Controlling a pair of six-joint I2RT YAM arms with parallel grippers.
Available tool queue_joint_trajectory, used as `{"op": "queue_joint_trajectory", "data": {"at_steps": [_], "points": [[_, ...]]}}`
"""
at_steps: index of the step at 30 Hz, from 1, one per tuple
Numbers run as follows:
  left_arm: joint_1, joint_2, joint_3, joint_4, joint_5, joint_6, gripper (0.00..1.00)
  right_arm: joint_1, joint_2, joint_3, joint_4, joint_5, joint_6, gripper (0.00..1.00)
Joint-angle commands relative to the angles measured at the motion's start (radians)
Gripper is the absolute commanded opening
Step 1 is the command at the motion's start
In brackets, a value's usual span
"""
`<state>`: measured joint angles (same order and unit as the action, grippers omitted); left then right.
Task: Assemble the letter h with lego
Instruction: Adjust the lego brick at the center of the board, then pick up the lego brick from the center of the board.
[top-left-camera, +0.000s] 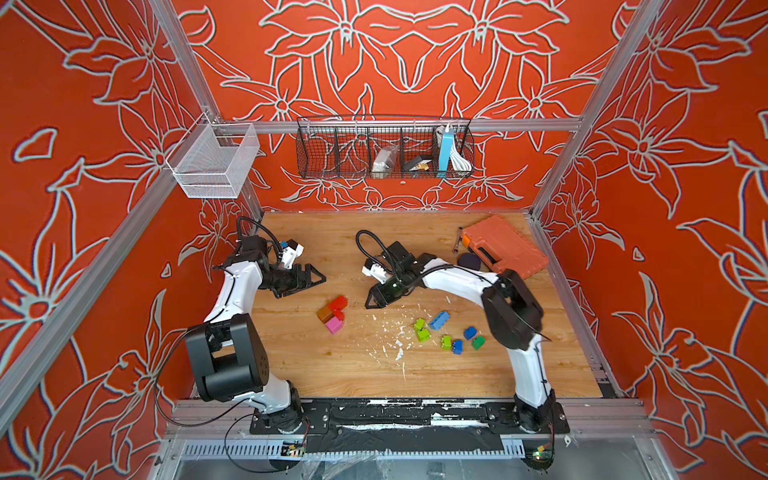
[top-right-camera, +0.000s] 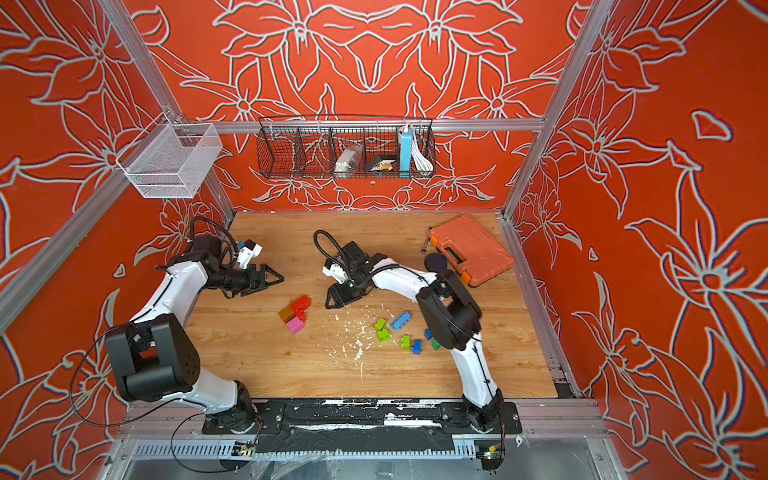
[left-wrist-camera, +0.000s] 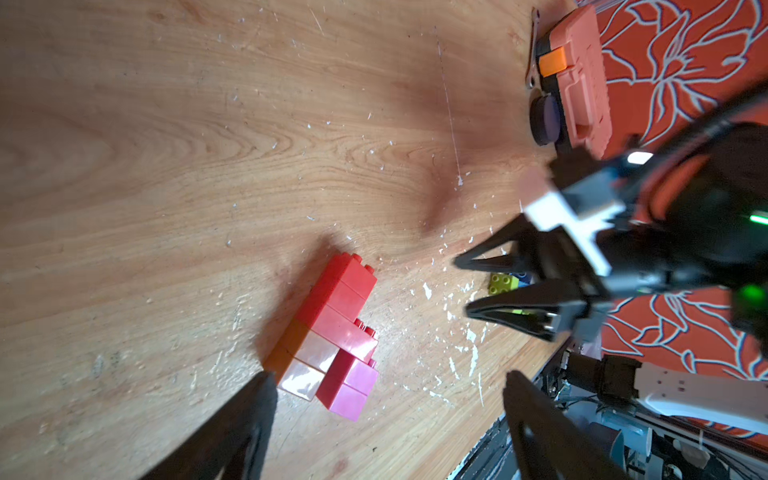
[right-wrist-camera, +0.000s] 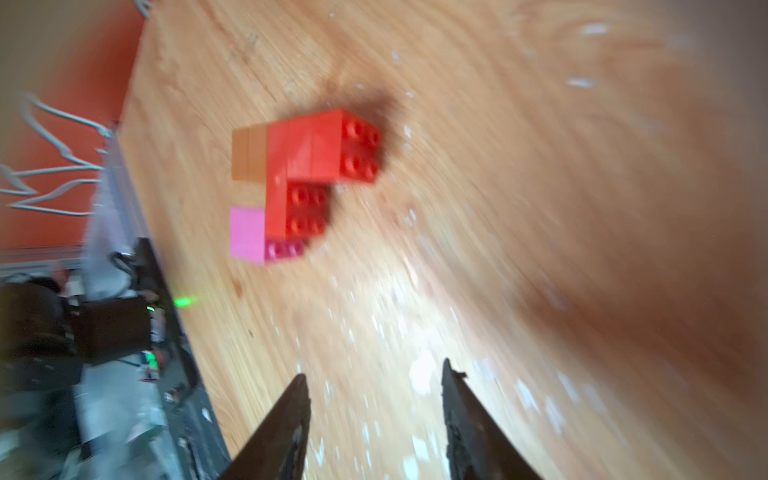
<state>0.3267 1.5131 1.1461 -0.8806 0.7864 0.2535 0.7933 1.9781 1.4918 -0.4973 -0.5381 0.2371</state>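
Note:
The joined lego (top-left-camera: 332, 313) lies flat on the wooden table: red bricks with a brown one and a pink one, seen in both top views (top-right-camera: 297, 316) and both wrist views (left-wrist-camera: 332, 332) (right-wrist-camera: 299, 183). Loose lego sits further right: lime green bricks (top-left-camera: 422, 330), a long blue brick (top-left-camera: 439, 320), small blue ones (top-left-camera: 470, 332) and a dark green one (top-left-camera: 478, 342). My left gripper (top-left-camera: 318, 280) (left-wrist-camera: 388, 376) hangs open and empty behind and to the left of the joined bricks. My right gripper (top-left-camera: 370, 301) (right-wrist-camera: 374, 370) is open and empty just to their right.
An orange tool case (top-left-camera: 503, 245) lies at the back right, with a dark round disc (top-left-camera: 469, 261) and a small metal tool (top-left-camera: 459, 239) beside it. White flecks (top-left-camera: 399, 345) litter the table. A black wire basket (top-left-camera: 384, 147) and a white mesh basket (top-left-camera: 212, 160) hang on the frame.

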Motion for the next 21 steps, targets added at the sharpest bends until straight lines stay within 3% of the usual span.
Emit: {"op": "queue_joint_trajectory", "data": {"at_steps": [1, 5, 8, 16, 21], "points": [[-0.051, -0.048, -0.026, 0.011, 0.014, 0.085, 0.85, -0.001, -0.179, -0.148, -0.095, 0.293, -0.104, 0.57], [-0.193, -0.084, -0.056, 0.013, -0.062, 0.149, 0.84, -0.002, -0.298, -0.296, -0.182, 0.465, -0.122, 0.61], [-0.263, -0.101, -0.089, 0.043, -0.075, 0.171, 0.84, -0.003, -0.311, -0.336, -0.210, 0.485, -0.144, 0.64], [-0.294, -0.074, -0.093, 0.032, -0.045, 0.158, 0.84, 0.001, -0.212, -0.252, -0.287, 0.396, -0.195, 0.67], [-0.293, -0.063, -0.086, 0.016, -0.028, 0.133, 0.85, 0.014, -0.159, -0.229, -0.277, 0.374, -0.197, 0.61]]}}
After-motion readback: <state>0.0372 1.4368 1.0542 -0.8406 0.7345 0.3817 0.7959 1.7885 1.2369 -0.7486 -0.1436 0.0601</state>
